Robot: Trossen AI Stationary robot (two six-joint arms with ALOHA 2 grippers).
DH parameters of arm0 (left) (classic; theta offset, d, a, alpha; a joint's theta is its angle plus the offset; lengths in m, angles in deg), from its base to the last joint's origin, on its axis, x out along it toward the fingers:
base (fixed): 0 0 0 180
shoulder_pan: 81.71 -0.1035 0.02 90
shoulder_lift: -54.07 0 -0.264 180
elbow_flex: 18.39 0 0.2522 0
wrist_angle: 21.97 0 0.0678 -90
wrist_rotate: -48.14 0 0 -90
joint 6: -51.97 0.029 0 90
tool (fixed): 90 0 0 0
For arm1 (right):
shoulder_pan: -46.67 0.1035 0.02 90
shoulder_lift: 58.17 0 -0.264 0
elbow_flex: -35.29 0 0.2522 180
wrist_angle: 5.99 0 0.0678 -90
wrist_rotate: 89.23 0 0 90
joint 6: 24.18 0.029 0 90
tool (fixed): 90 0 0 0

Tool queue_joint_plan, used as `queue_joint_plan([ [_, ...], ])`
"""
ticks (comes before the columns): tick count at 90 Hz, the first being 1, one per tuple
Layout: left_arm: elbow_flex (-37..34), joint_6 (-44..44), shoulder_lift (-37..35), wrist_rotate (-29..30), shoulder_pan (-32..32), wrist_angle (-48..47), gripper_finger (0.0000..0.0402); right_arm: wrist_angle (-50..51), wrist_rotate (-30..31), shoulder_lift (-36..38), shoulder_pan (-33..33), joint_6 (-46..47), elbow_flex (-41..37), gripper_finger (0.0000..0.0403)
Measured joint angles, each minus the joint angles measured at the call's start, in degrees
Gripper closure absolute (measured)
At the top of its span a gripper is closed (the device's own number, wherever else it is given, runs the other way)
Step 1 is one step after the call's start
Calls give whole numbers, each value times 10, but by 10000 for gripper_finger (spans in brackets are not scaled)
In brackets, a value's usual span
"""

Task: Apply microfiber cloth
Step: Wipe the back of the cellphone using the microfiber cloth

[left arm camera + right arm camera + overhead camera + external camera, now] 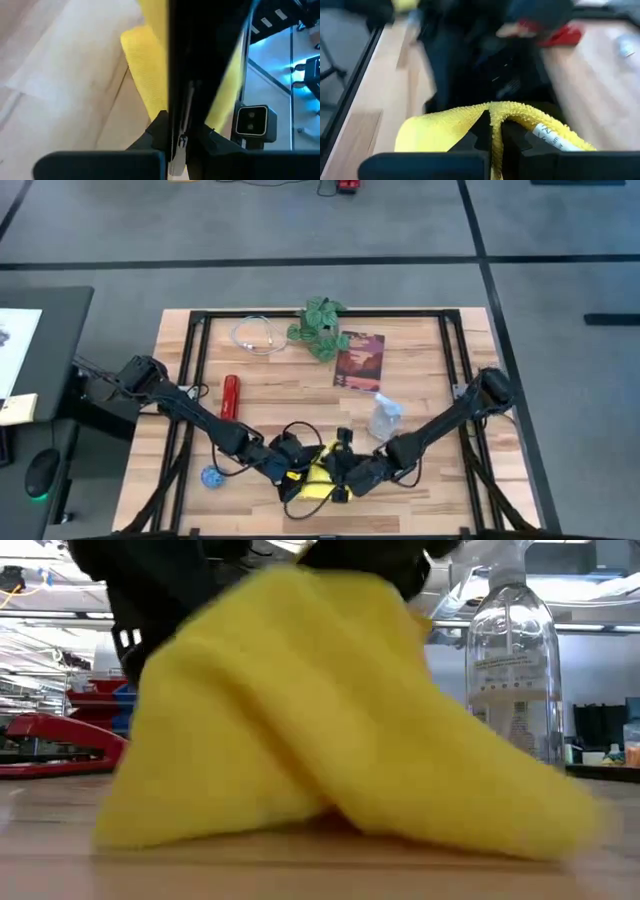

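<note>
The bright yellow microfiber cloth (318,477) sits near the table's front edge, between my two grippers. In the low view the cloth (330,720) hangs like a tent from the dark grippers above it. My left gripper (293,468) is shut on a thin black smartphone (200,75), which the left wrist view shows edge-on with the cloth (145,75) behind it. My right gripper (345,478) is shut on the cloth (445,130), right next to the left gripper. My left gripper pinches the smartphone's thin edge (179,127) between its two fingers, and the phone stands out lengthwise ahead of them. The yellow cloth lies against the phone's far side. My right gripper pinches a raised fold of the cloth (495,112) between its two fingers, near a white label (550,137). The cloth droops to both sides of the fold, and its lower edges (200,825) rest on the table.
A clear spray bottle (385,418) stands just behind the right gripper. A red stapler (230,396) lies behind the left arm. A dark red book (359,360), a small plant (320,327) and a white cable (257,335) lie farther back. A blue object (211,477) sits front left.
</note>
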Motion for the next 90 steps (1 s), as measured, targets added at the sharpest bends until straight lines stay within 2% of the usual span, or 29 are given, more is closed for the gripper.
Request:
queue_joint_plan([
  [14, 1, 2, -2, 11, 0, 7, 395, 14, -2, 20, -1, -4, -1, 403],
  [33, 2, 1, -2, 10, 0, 8, 395, 30, 66, 76, -9, -30, 0, 403],
  [49, 2, 1, -2, 7, 0, 3, 395, 21, 57, 64, -9, -14, 0, 403],
  [66, -1, 2, 0, 5, 0, 2, 395, -8, 3, 11, 0, 1, 0, 403],
  [76, 0, 1, -1, 13, 0, 3, 395, 1, -8, 14, -2, 1, 0, 403],
  [90, 1, 1, -2, 15, 0, 9, 395, 6, 48, 60, -6, -30, -1, 403],
])
